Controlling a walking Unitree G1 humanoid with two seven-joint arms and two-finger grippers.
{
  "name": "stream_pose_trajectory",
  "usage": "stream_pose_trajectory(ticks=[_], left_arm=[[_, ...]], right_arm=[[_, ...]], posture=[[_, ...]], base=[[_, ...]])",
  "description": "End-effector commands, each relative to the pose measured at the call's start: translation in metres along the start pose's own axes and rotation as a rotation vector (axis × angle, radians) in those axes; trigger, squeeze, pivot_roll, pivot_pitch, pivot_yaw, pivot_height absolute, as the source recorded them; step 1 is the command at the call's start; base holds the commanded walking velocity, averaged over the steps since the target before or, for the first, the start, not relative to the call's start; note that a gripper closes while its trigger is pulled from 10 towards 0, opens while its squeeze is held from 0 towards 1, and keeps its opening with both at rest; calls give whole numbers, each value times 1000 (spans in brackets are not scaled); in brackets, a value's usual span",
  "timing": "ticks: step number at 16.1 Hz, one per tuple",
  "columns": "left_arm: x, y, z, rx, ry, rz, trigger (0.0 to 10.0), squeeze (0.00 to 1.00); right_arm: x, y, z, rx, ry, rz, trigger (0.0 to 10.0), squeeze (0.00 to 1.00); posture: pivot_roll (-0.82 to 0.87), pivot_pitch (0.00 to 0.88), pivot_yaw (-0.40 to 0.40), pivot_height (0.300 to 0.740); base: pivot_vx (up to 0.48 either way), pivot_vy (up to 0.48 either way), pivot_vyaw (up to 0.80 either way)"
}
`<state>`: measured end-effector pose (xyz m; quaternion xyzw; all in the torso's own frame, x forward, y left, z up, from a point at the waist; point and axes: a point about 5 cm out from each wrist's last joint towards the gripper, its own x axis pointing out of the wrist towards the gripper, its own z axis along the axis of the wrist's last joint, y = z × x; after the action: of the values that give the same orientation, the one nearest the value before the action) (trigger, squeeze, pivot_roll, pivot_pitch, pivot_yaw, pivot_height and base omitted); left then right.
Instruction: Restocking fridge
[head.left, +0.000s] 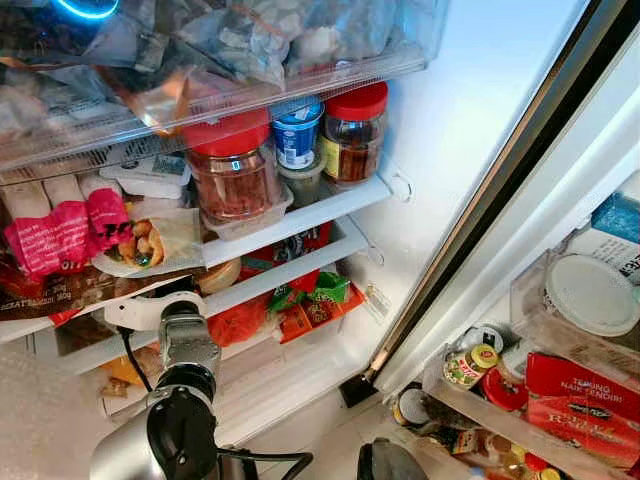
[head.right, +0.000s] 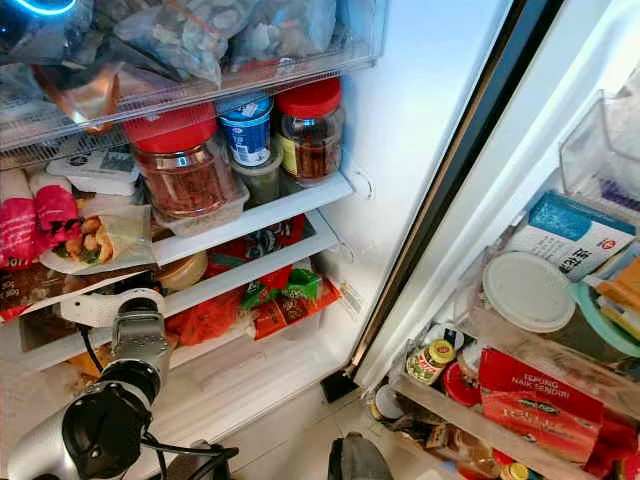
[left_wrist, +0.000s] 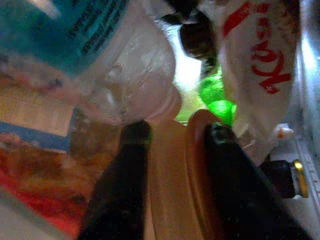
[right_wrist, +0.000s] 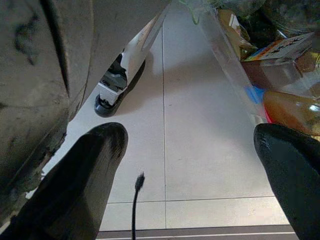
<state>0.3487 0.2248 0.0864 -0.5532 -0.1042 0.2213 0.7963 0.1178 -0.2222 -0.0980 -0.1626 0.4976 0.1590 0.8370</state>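
My left arm (head.left: 185, 345) reaches into the open fridge at the lower shelf (head.left: 290, 270). In the left wrist view, my left gripper (left_wrist: 176, 132) has both black fingers pressed on a tan round lid (left_wrist: 170, 170). Beside it is a clear plastic pack (left_wrist: 115, 75) with a teal label, lying among packets. The same tan lid (head.left: 218, 275) shows under the shelf edge in the eye views. My right gripper (right_wrist: 195, 145) hangs open over the tiled floor beside the fridge door, with nothing between its fingers.
Two red-lidded jars (head.left: 235, 170) (head.left: 352, 135) and a blue tub (head.left: 297, 135) stand on the shelf above. Green and orange snack bags (head.left: 300, 300) lie to the right of my left hand. The door rack (head.left: 530, 400) at the right holds jars and red packets.
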Motion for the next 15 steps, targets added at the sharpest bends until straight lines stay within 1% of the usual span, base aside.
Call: stream_pose_trajectory(ticks=[1,4,9,11,13,14,15], left_arm=[[-8,18,-9,-11,48,77,10000,1000],[-6,12,-7,12,42,31,10000,1000],[-3,3,-6,0,34,-28,10000,1000],[1,-6,-3,-5,21,-71,10000,1000],[3,-11,-1,-11,16,-98,10000,1000],[3,-12,-1,-10,20,-107,10000,1000],[2,-15,-5,10,40,-134,10000,1000]], right_arm=[[-4,0,-13,2,40,4,10000,0],[-4,0,-13,1,38,5,10000,0],[-4,1,-13,1,37,2,10000,0],[-3,1,-12,1,36,-2,10000,0],[-3,1,-11,2,34,-4,10000,0],[-3,1,-11,3,33,-5,10000,0],[-3,1,-11,2,32,-5,10000,0]], posture=[[-286,193,-106,655],[-281,189,-108,655],[-281,186,-107,655],[-279,183,-104,655],[-276,180,-101,655],[-273,180,-99,655],[-273,180,-99,655]], base=[[0,0,0],[0,0,0],[0,0,0],[0,0,0],[0,0,0],[0,0,0],[0,0,0]])
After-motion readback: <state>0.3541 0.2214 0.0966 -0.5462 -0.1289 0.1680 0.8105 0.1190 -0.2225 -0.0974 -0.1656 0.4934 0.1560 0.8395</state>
